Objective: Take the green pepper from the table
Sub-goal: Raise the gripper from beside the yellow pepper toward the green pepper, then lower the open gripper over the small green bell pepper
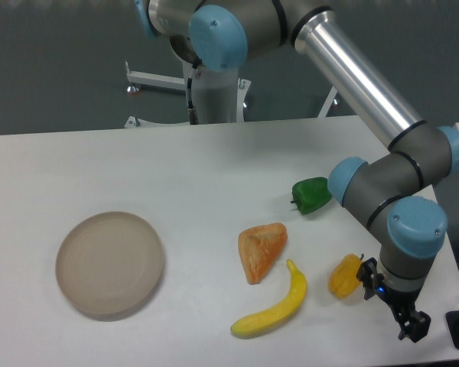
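The green pepper is small, glossy and dark green. It lies on the white table right of the middle, partly behind the arm's elbow joint. My gripper hangs low over the table's front right corner, well in front of the green pepper and just right of the orange-yellow pepper. Its black fingers are small and dark, and they are open. Nothing shows between them.
A yellow banana lies at the front. An orange wedge-shaped toy lies behind it. A round beige plate sits at the front left. The arm's silver link and grey-blue joints cross the right side above the green pepper.
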Action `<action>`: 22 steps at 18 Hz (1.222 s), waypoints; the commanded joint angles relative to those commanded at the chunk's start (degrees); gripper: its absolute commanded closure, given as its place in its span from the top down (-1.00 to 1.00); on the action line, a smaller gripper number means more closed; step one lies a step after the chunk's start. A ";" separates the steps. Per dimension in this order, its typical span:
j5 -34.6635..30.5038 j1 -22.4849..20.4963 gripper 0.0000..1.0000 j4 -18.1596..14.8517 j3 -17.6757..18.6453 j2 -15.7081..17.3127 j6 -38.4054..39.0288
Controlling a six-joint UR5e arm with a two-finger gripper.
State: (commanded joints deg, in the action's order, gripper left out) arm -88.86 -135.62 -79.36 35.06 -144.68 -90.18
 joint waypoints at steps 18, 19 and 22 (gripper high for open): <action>1.58 -4.92 1.00 -10.82 29.88 21.54 -6.06; 1.50 -5.01 1.00 -10.73 30.76 21.89 -6.06; 0.18 -4.83 1.00 -9.77 33.22 22.25 -5.98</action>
State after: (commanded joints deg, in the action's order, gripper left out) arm -88.67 -140.45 -89.12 68.28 -122.43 -96.15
